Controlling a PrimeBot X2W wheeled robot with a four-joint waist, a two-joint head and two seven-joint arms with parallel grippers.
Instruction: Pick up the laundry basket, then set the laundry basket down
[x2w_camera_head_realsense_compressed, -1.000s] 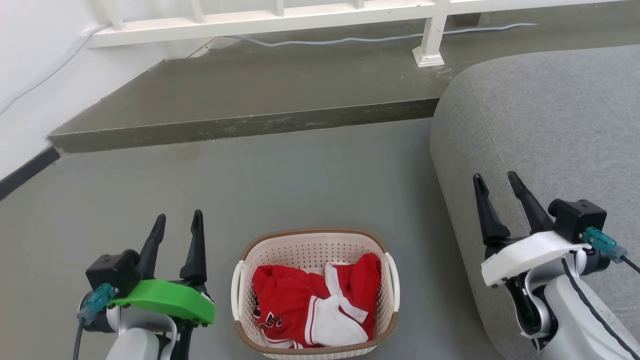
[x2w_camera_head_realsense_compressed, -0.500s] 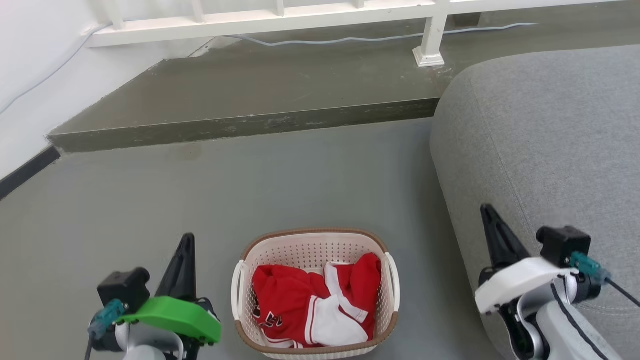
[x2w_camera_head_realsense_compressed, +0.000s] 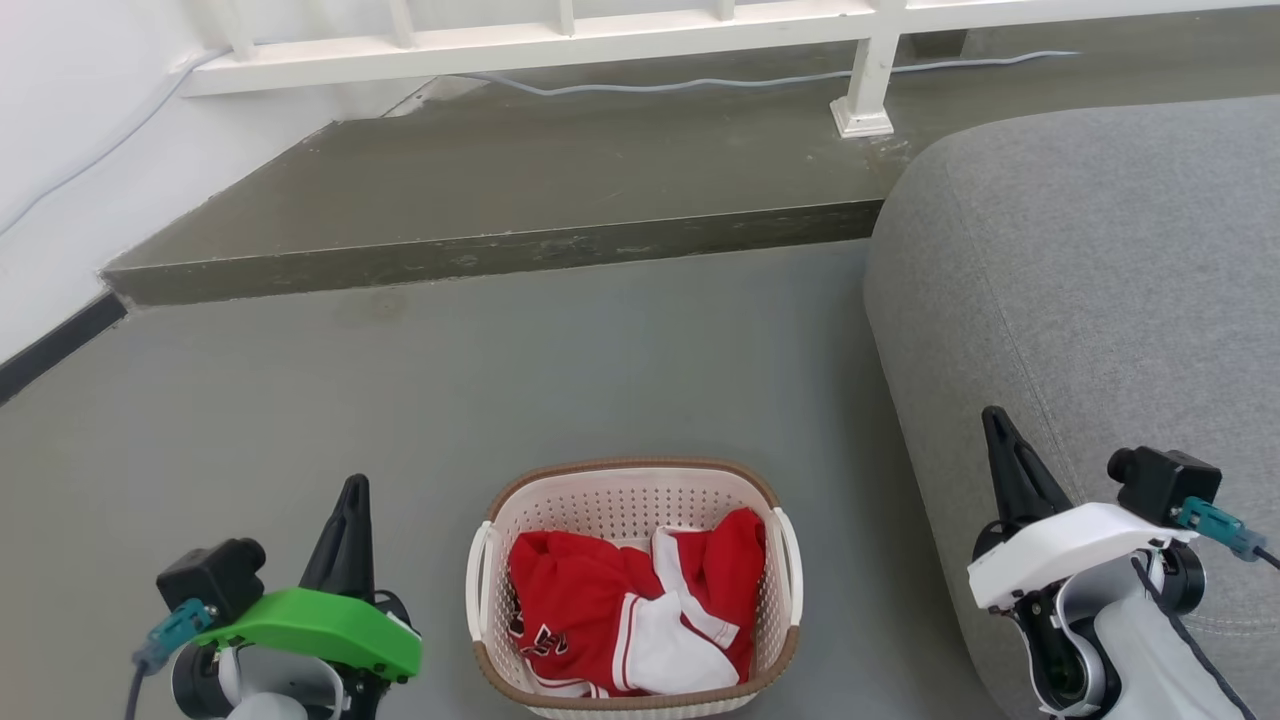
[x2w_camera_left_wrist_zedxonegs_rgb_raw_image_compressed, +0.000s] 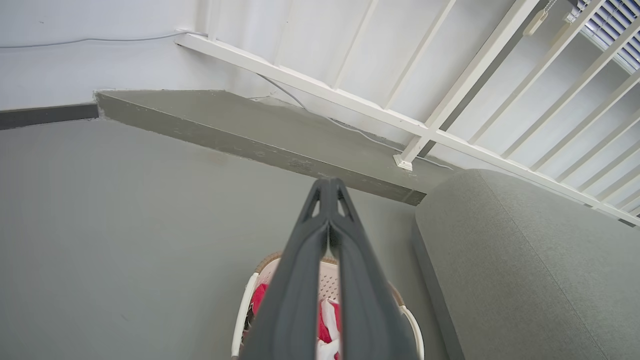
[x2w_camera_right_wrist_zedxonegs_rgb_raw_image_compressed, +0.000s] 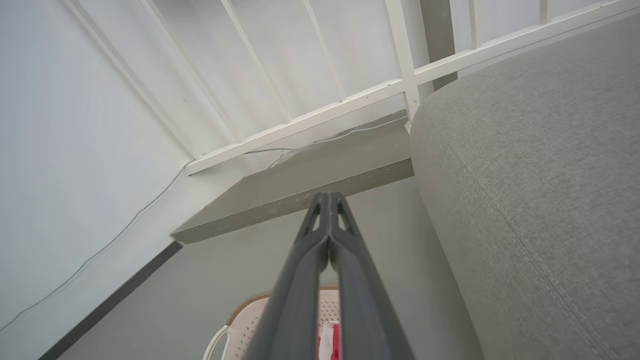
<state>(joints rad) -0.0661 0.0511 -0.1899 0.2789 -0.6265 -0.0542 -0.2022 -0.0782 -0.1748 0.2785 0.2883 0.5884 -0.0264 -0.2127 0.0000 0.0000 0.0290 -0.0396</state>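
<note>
The laundry basket (x2w_camera_head_realsense_compressed: 600, 500), cream-white and perforated with a brown rim, stands on the grey floor at the bottom centre of the head view, holding red and white clothing (x2w_camera_head_realsense_compressed: 630, 615). My left gripper (x2w_camera_head_realsense_compressed: 352, 490) hovers to its left, fingers pressed together and empty. To the basket's right, over the sofa's edge, my right gripper (x2w_camera_head_realsense_compressed: 993, 420) is also shut on nothing. The left wrist view shows its shut gripper (x2w_camera_left_wrist_zedxonegs_rgb_raw_image_compressed: 328, 186) above the basket (x2w_camera_left_wrist_zedxonegs_rgb_raw_image_compressed: 245, 315). In the right wrist view the shut gripper (x2w_camera_right_wrist_zedxonegs_rgb_raw_image_compressed: 328, 199) points over the basket (x2w_camera_right_wrist_zedxonegs_rgb_raw_image_compressed: 240, 320).
A grey sofa (x2w_camera_head_realsense_compressed: 1080, 290) fills the right side, close to the basket. A raised concrete step (x2w_camera_head_realsense_compressed: 500, 250) crosses the floor ahead, with a white railing (x2w_camera_head_realsense_compressed: 560, 40) and a cable (x2w_camera_head_realsense_compressed: 700, 80) on it. A white wall (x2w_camera_head_realsense_compressed: 60, 150) bounds the left.
Both grippers went from open to shut and dropped lower in the head view. The basket has stayed where it was; the camera shifted slightly.
</note>
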